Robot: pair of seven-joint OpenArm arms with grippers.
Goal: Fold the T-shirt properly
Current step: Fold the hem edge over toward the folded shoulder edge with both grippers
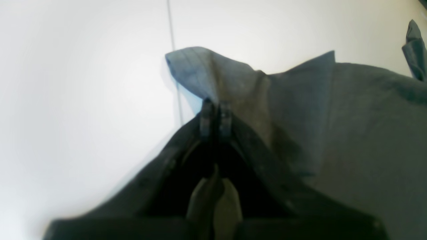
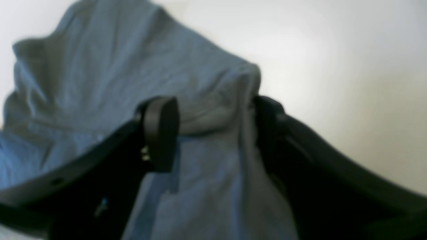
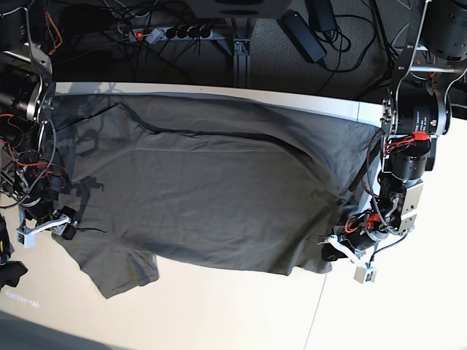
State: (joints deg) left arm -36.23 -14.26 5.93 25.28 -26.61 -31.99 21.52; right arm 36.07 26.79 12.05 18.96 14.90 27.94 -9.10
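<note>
The dark olive-grey T-shirt [image 3: 219,197] lies spread wide across the white table [image 3: 219,313], its collar towards the left of the base view. My left gripper [image 3: 332,251] is at the shirt's lower right corner. In the left wrist view that gripper [image 1: 216,111] is shut on a raised peak of the T-shirt [image 1: 367,133]. My right gripper [image 3: 64,232] is at the shirt's left edge by a sleeve. In the right wrist view its fingers [image 2: 160,133] stand wide apart, and a fold of the T-shirt [image 2: 116,66] lies between them.
A seam [image 1: 173,33] runs across the table beyond the held corner. A small black object [image 3: 7,273] sits at the table's left edge. A power strip [image 3: 171,33] and cables lie behind the far edge. Bare tabletop stretches along the front.
</note>
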